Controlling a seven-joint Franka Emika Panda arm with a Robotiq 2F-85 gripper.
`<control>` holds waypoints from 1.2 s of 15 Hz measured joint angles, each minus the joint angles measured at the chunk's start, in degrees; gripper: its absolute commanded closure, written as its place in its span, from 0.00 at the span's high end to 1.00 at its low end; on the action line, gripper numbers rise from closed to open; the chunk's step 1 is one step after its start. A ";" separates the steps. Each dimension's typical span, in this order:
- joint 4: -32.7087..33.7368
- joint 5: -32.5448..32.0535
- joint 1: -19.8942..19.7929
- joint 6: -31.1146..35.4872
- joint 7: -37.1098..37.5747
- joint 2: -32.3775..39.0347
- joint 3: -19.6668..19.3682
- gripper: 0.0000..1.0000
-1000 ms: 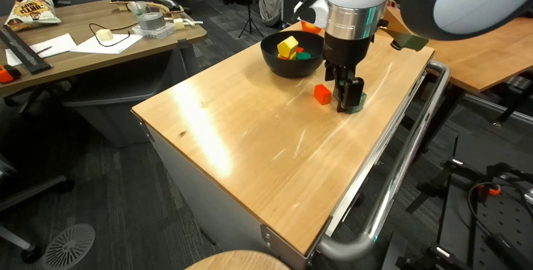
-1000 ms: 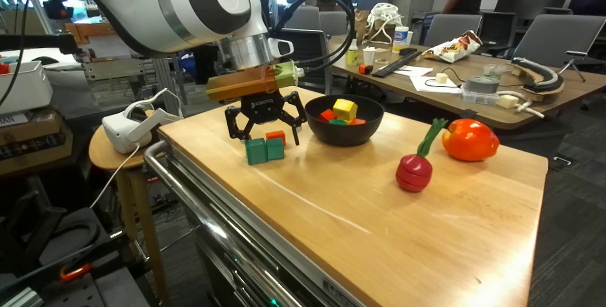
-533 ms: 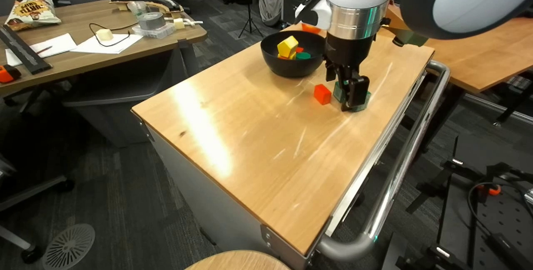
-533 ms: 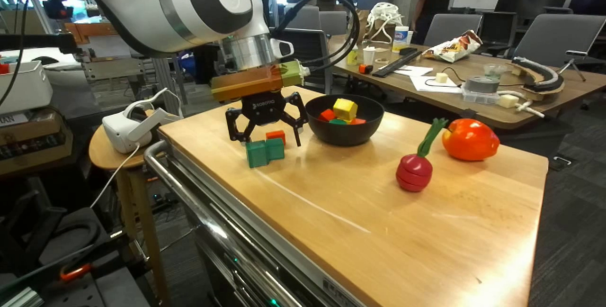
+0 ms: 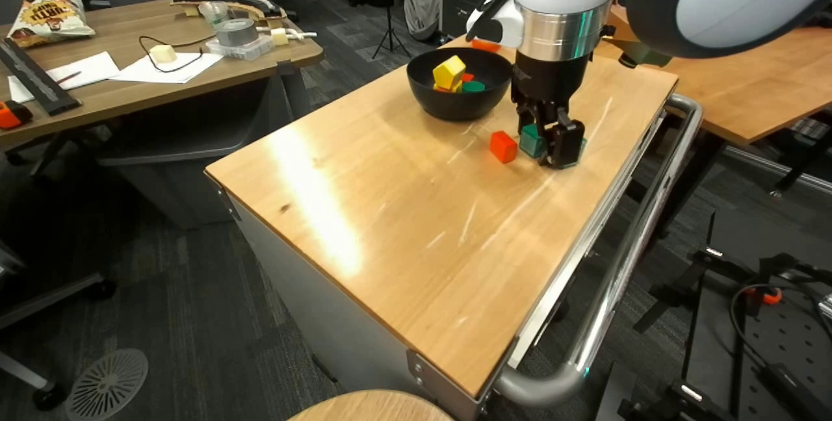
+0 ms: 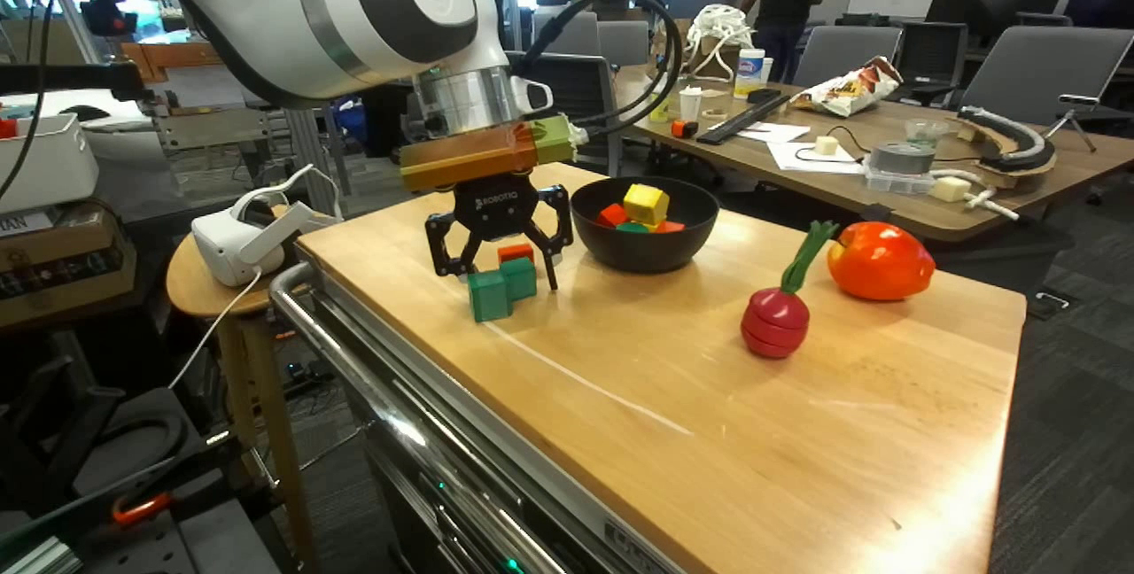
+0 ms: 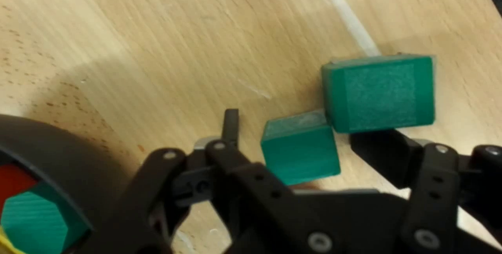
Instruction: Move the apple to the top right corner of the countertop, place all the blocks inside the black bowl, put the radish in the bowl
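In the wrist view a green block [image 7: 300,152] lies between the fingertips of my gripper [image 7: 297,132], with a gap on either side. The jaws stand open. A second green block [image 7: 380,95] touches its corner and sits in front of the right fingertip. Just behind the pair is a red block [image 6: 516,253]. The black bowl [image 6: 645,248], beside the gripper, holds several blocks, a yellow block [image 6: 646,204] on top. Farther along the countertop [image 6: 797,432] the radish [image 6: 774,326] stands with leaves up, near the apple [image 6: 880,264]. The radish is hidden in an exterior view where the apple [image 5: 485,45] shows partly.
A metal rail [image 6: 399,428] runs along one edge of the countertop. The bowl's wall [image 7: 59,160] is close to my left finger in the wrist view. A stool with a white headset [image 6: 244,242] stands beside the cart, and a cluttered desk [image 6: 753,158] is behind.
My gripper has shifted slightly and its jaws have narrowed somewhat. The two green blocks have turned and slid, one now standing farther forward than the other. Bowl, red block, radish and apple stayed put.
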 measured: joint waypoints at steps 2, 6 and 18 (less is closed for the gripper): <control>-0.03 0.00 -0.08 0.04 -0.02 0.02 -0.08 0.27; -0.14 -2.37 -0.21 0.14 1.03 -0.84 -0.53 0.16; 3.90 -22.56 -0.79 -1.06 26.98 -17.39 3.96 0.16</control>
